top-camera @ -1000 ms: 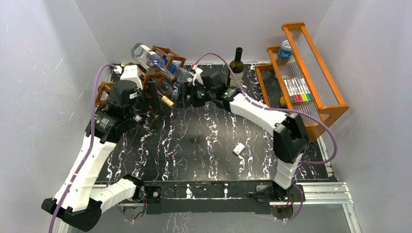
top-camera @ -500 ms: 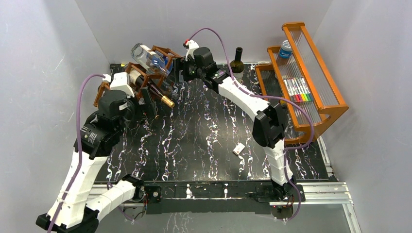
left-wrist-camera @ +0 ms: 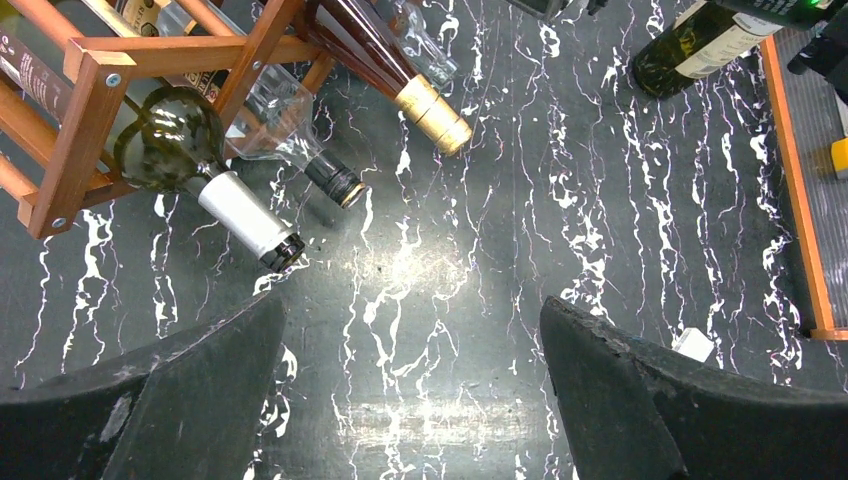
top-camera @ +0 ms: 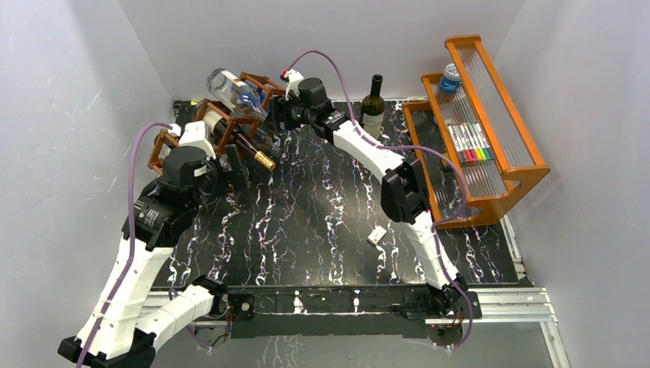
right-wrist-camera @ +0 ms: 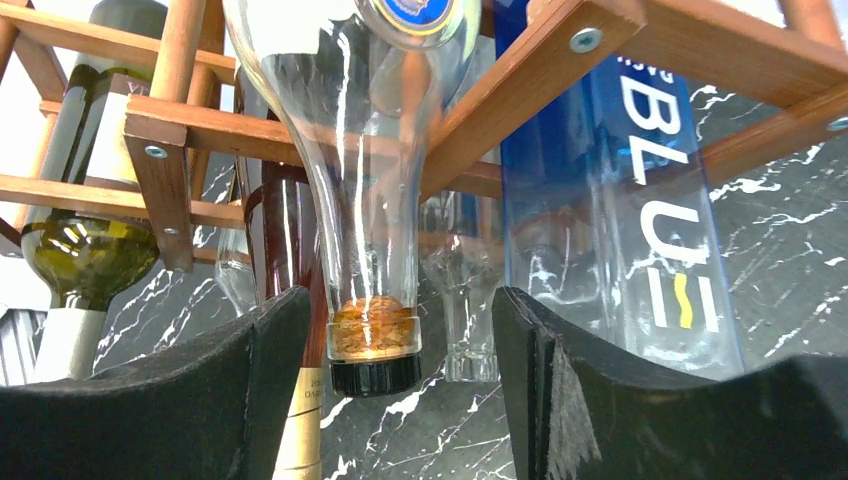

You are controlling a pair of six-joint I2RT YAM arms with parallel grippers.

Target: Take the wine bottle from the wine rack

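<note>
Clear bottle (right-wrist-camera: 372, 200), wine rack (right-wrist-camera: 600, 50): likely heavy, slick, fragile; take corked neck. My right gripper (right-wrist-camera: 395, 305) straddles it, unclosed; left gripper (left-wrist-camera: 410, 303) wide.

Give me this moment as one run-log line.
step: pre-grasp | right gripper: open, astride neck of clear corked bottle in wine rack | left gripper: open, empty, over table

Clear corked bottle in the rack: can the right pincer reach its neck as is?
Probably yes. The corked neck of the clear bottle sits between the open fingers of the right pincer, with nothing in between; the wine rack bars are higher up.
</note>
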